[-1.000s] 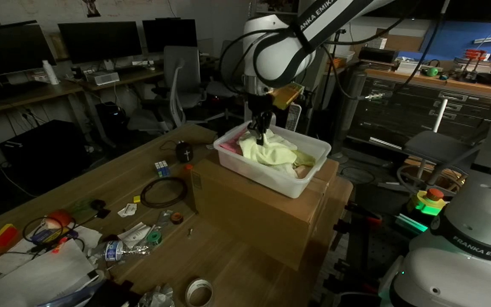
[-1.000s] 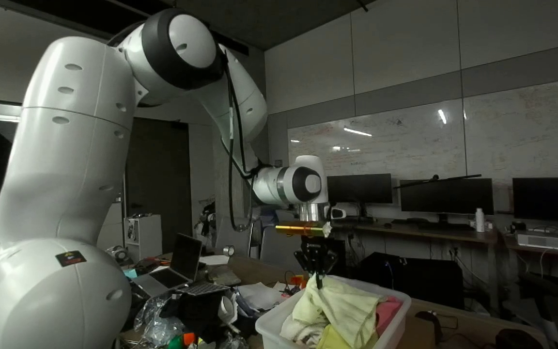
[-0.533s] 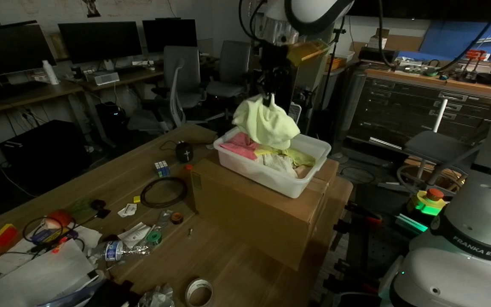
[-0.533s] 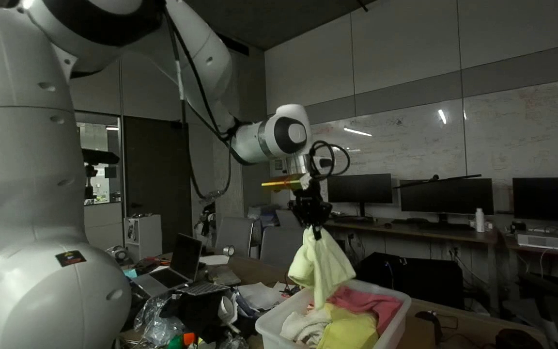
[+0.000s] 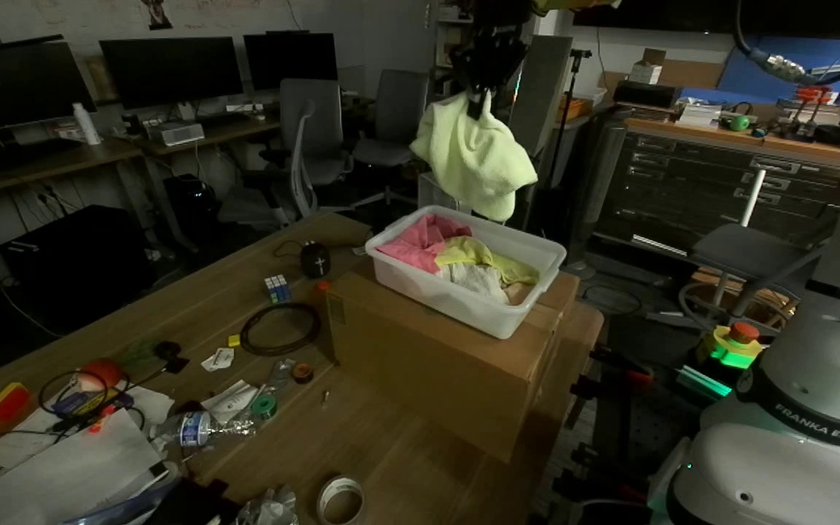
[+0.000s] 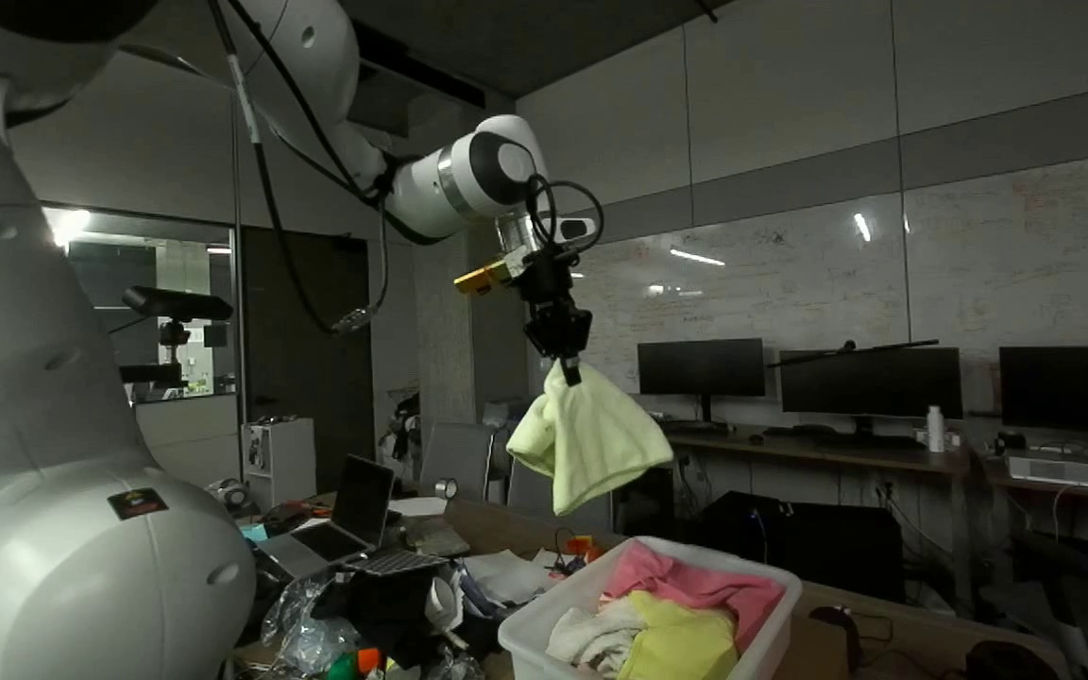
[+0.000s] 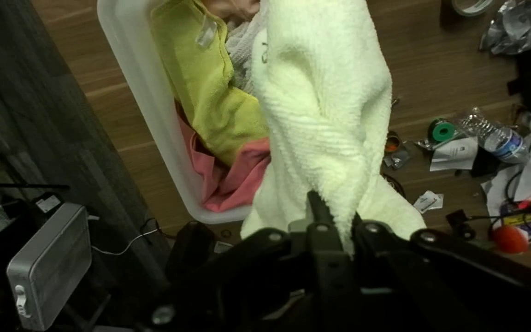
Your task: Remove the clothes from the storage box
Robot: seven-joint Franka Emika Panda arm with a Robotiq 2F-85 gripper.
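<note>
In an exterior view the bottom edge cuts off the storage box (image 6: 527, 652) below the gripper (image 6: 570, 372), and in the wrist view the pale green cloth (image 7: 321, 115) hanging from the gripper hides part of the box and bears a dark mark (image 7: 264, 53) too small to identify.

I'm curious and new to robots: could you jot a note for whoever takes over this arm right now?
Fingers: closed on the pale green cloth, which hangs clear of the storage box.
In the box, which stands on a cardboard carton: a pink cloth, a yellow cloth, a white cloth and a partly hidden peach-coloured piece.
Done: pale green cloth out.
Left: set it down, then take out the rest.
</note>
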